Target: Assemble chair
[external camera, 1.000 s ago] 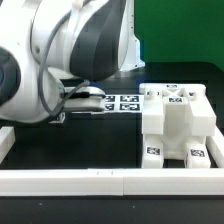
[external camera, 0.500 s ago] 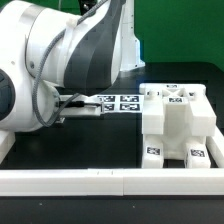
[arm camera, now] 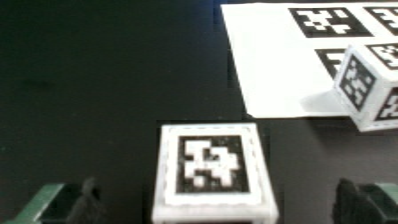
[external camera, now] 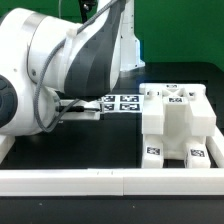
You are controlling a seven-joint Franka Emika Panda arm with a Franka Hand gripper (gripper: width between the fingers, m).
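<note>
One gripper [arm camera: 217, 204], stood wide open, straddling without touching a tagged white chair block [arm camera: 210, 165]; block lay near the marker board [arm camera: 285, 70].

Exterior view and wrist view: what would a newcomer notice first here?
The big white arm fills the exterior view's left, facing the blocky white chair assembly at its right. In the wrist view, a small tagged white piece lies framed by the open claw, untouched.

text: none was legible | brands, numbers: none | signs: black-and-white square tags [arm camera: 326, 20] stood on the chair [external camera: 172, 125], on a loose white part [arm camera: 212, 170] and on the marker board [arm camera: 285, 75]
</note>
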